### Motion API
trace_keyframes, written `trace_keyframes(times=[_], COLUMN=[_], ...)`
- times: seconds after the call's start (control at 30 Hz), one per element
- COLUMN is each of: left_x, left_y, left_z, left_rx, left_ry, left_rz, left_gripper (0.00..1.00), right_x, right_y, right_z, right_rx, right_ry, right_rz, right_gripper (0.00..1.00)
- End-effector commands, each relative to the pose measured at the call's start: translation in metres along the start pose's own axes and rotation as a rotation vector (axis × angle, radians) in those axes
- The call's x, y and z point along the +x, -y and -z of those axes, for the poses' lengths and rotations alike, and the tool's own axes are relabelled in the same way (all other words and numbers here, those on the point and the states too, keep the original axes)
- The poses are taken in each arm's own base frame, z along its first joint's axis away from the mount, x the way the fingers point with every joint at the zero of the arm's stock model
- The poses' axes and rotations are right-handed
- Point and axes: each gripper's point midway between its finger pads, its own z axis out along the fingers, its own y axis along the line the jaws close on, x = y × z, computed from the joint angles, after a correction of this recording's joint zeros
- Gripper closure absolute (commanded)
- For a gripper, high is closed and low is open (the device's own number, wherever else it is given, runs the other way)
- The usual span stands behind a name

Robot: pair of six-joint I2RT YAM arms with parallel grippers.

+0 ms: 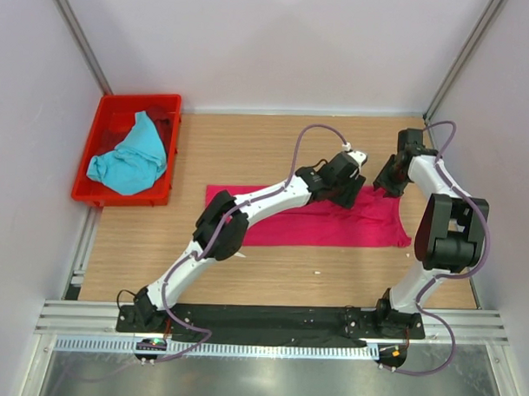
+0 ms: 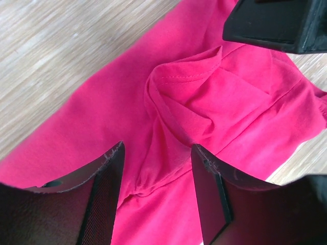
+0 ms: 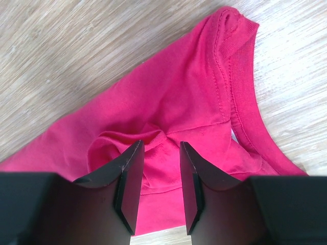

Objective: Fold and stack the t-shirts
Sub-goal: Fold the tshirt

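Wooden table [image 1: 245, 267]: pink t-shirt [image 1: 333, 228], red crate [image 1: 121, 198].

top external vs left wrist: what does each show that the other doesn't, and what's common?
Top external only: the red crate at the table's far left, with the turquoise t-shirt crumpled inside. Left wrist only: the left gripper, open, close over a bunched fold with a stitched hem. Both: the pink t-shirt lying on the wooden table.

It looked like a robotics lab: plain pale walls [image 1: 278, 51], metal frame posts [image 1: 77, 35], and two arms [image 1: 247, 210] bolted along a wooden worktop's [image 1: 271, 268] near edge.
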Motion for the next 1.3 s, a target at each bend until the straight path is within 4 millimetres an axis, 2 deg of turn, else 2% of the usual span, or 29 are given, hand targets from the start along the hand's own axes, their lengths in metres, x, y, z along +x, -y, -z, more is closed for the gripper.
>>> trace_keyframes(times=[0.0,0.13,0.2,0.4,0.53,0.8,0.9,0.93,1.0,1.03,1.07,1.2,1.27], left_x=[-0.021,-0.024,-0.02,-0.013,-0.015,-0.019,-0.019,-0.019,-0.017,-0.015,-0.009,-0.001,0.004], left_y=[0.013,0.022,0.022,0.021,0.02,0.016,0.016,0.016,0.015,0.014,0.013,0.012,0.01], left_z=[0.001,-0.004,-0.012,-0.021,-0.022,-0.013,-0.009,-0.008,-0.004,-0.004,-0.005,0.001,0.006], left_rx=[0.043,0.076,0.075,0.071,0.067,0.045,0.045,0.047,0.046,0.044,0.044,0.043,0.039], left_ry=[0.062,0.078,0.073,0.063,0.069,0.065,0.059,0.058,0.049,0.045,0.03,-0.002,-0.015], left_rz=[0.036,0.058,0.075,0.079,0.076,0.054,0.039,0.034,0.027,0.021,0.019,0.013,0.007], left_gripper=[0.42,0.35,0.35,0.43,0.56,0.64,0.67,0.69,0.71,0.73,0.74,0.76,0.76], right_x=[-0.005,0.001,0.002,0.006,0.005,0.003,0.0,-0.002,-0.006,-0.01,-0.009,-0.007,0.005], right_y=[-0.004,-0.001,-0.001,-0.006,-0.011,-0.021,-0.021,-0.022,-0.022,-0.021,-0.02,-0.022,-0.019], right_z=[-0.002,-0.006,-0.009,-0.015,-0.02,-0.033,-0.034,-0.033,-0.028,-0.026,-0.021,0.004,0.013], right_rx=[-0.021,-0.019,-0.022,-0.054,-0.087,-0.135,-0.135,-0.136,-0.131,-0.124,-0.121,-0.101,-0.068], right_ry=[0.023,0.01,0.006,-0.005,-0.001,0.0,0.007,0.016,0.029,0.039,0.034,0.04,0.018], right_rz=[0.011,0.012,0.013,0.027,0.039,0.046,0.052,0.054,0.062,0.067,0.066,0.076,0.087], right_gripper=[0.6,0.59,0.6,0.61,0.61,0.62,0.75,0.83,0.9,0.96,0.99,0.99,0.99])
